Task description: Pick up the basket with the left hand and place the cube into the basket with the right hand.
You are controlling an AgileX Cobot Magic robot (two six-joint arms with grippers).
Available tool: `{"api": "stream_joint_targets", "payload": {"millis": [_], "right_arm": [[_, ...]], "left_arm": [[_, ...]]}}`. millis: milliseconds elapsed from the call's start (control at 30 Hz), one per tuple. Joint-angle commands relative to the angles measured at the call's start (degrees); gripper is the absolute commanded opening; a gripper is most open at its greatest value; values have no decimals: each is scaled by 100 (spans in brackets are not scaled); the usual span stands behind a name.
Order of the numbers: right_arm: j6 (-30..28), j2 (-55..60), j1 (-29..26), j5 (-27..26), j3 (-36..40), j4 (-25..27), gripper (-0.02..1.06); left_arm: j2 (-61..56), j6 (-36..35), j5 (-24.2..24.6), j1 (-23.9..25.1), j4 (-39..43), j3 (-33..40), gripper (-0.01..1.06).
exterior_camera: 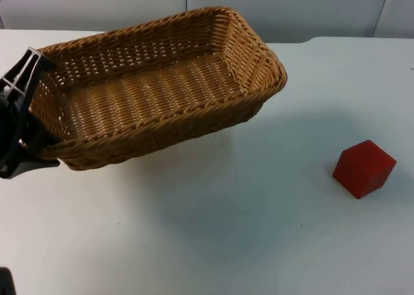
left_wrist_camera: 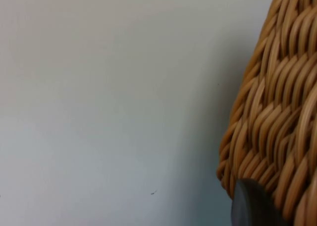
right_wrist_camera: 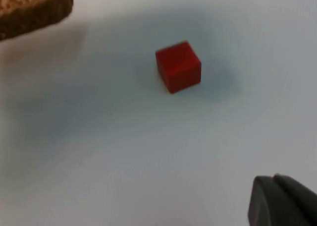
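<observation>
Currently the left pincer (exterior_camera: 26, 107) is clamped on the short end of the wicker basket (exterior_camera: 155, 88), at the 9 o'clock side of the top view. Basket is lifted and tilted off the white table (exterior_camera: 213, 243); its far end points toward 1 o'clock, and a soft shadow lies on the table beneath it. Inside of the basket holds nothing.

Left wrist view: woven basket wall (left_wrist_camera: 277, 112) close up, with a black fingertip (left_wrist_camera: 250, 206) pressed against the weave; bare table (left_wrist_camera: 99, 112) beside it.

Red cube (exterior_camera: 363, 168) rests on the table at about 4 o'clock in the top view, well apart from the basket.

Right wrist view: cube (right_wrist_camera: 178, 66) sits on the table (right_wrist_camera: 124, 151), apart from the one dark fingertip (right_wrist_camera: 277, 201) of the right pincer; a corner of the basket (right_wrist_camera: 32, 10) also shows. Right pincer is not touching the cube; whether it is released or clenched cannot be told.
</observation>
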Motion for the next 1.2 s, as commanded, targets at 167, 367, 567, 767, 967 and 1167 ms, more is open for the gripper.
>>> {"api": "stream_joint_targets", "payload": {"millis": [167, 367, 567, 767, 967, 1167], "right_arm": [[-521, 2458, 17, -808, -259, 458, 10], [-820, 4445, 32, -1102, -941, 640, 29], [-1057, 5747, 284, -1113, -1659, 619, 46], [-336, 6450, 1451, -1164, -2296, -954, 47], [384, 6759, 2429, -1164, -2848, -2396, 47], [618, 6935, 2717, -1336, -2911, -2537, 47]], "left_arm": [[-77, -16, 138, -35, -23, -13, 0], [-77, -16, 128, -35, -23, -13, 0], [-77, -16, 118, -35, -23, -13, 0], [-77, -16, 118, -35, -23, -13, 0], [-77, -16, 118, -35, -23, -13, 0], [-77, -16, 118, -35, -23, -13, 0]]}}
